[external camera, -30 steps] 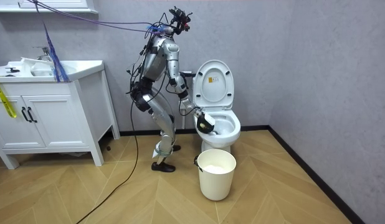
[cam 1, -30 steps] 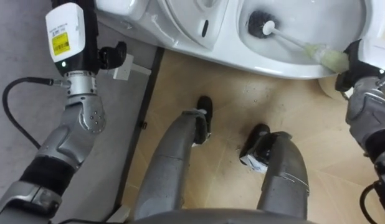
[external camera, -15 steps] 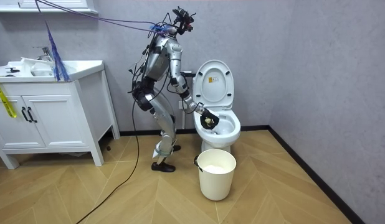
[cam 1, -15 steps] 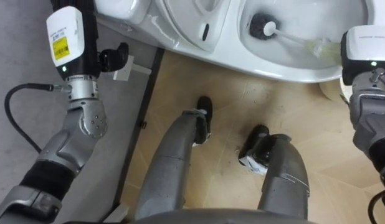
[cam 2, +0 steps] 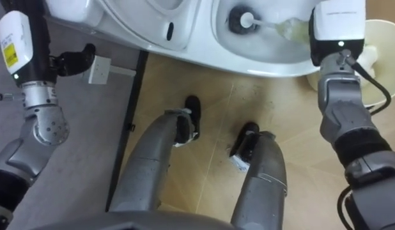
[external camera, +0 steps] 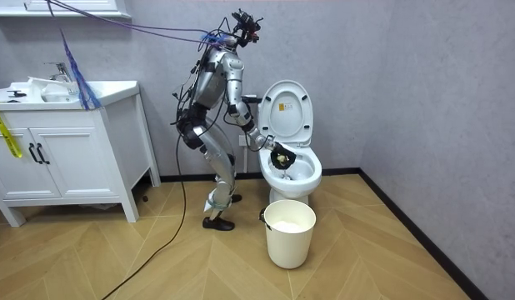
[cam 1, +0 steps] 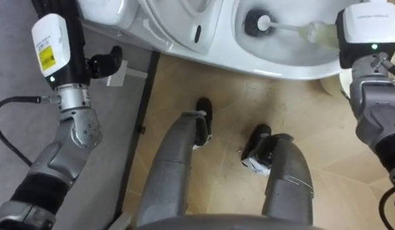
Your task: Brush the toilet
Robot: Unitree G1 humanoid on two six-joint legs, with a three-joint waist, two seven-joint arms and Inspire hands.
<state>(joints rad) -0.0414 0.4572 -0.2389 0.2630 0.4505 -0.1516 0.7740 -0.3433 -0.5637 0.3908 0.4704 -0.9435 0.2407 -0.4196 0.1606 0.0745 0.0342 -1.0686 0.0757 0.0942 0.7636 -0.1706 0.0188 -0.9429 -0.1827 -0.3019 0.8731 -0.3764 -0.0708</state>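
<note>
Lid (external camera: 287,107) was up, so the toilet bowl (cam 1: 280,65) lay open from above: a clear way in. Inside, the brush (cam 1: 254,22) took the middle, its handle slanting to the right rim, bare porcelain all round the head. Just right of the bowl stood the bucket (cam 2: 378,33), crowding that side. The left was tight: the left hand (cam 1: 103,62) hung just beside a white wall fitting (cam 1: 123,72), with the grey wall (cam 1: 12,64) behind. Bare wood floor (cam 1: 312,108) ran between the feet and the bowl. The vanity cabinet (external camera: 66,158) stood well apart.
</note>
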